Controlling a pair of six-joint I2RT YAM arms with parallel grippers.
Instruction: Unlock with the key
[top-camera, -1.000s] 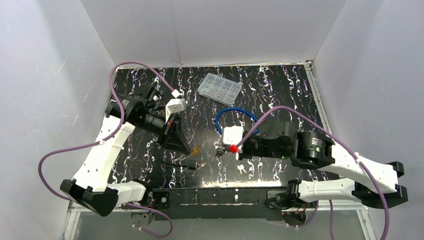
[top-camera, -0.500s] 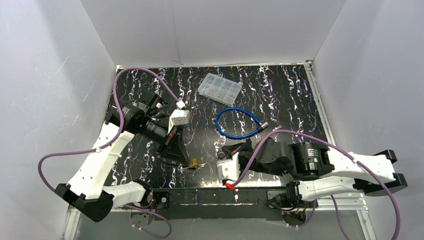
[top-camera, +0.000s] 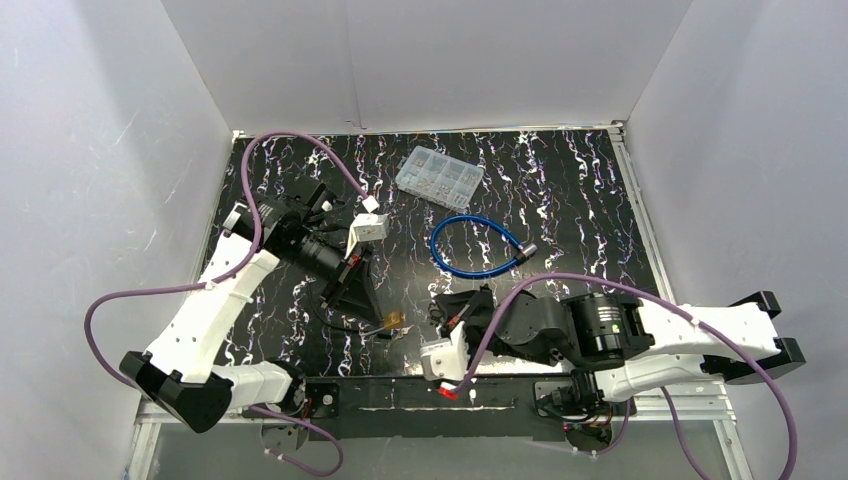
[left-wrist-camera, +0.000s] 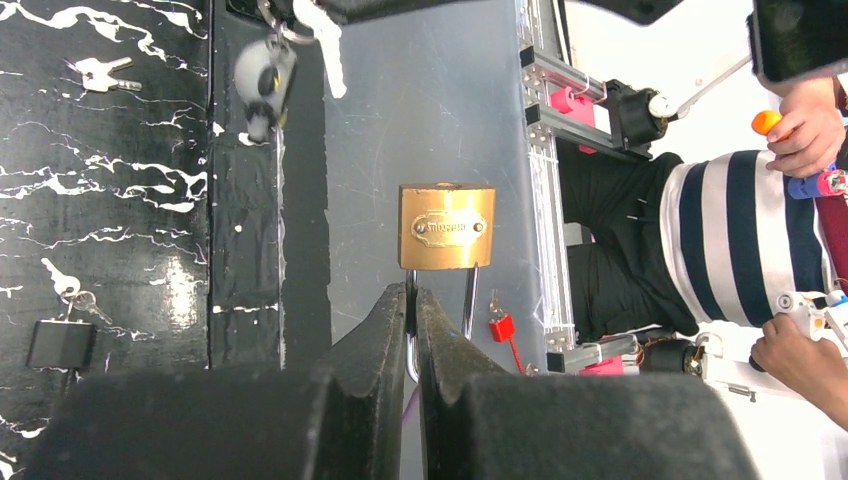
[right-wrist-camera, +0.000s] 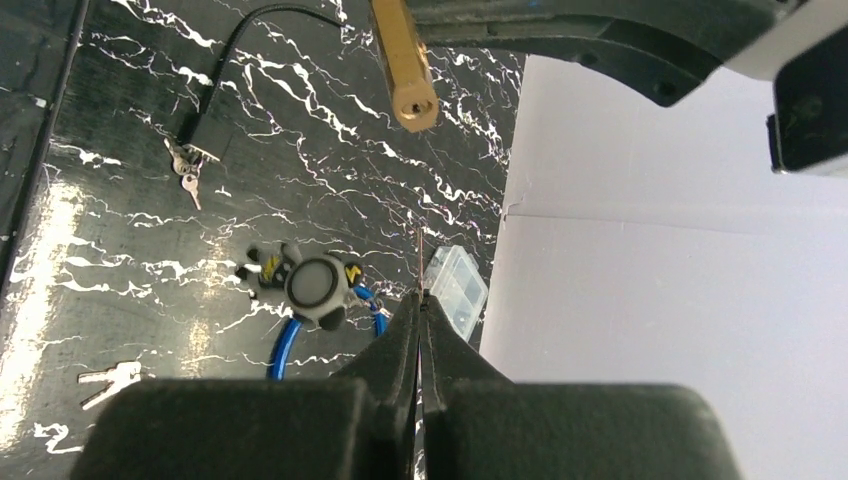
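Top: padlock (top-camera: 394, 321) tiny, near front edge of worktop (top-camera: 560, 200); grip unreadable.
Left wrist: left jaws clamped on its shackle; key (left-wrist-camera: 325, 45) cut off at frame top.
Right wrist: right jaws together on key, a sliver edge-on; head hidden.

White arm shells (top-camera: 205, 310), black joints (top-camera: 600, 335), purple cables (top-camera: 285, 135), black left claw (left-wrist-camera: 412, 292)
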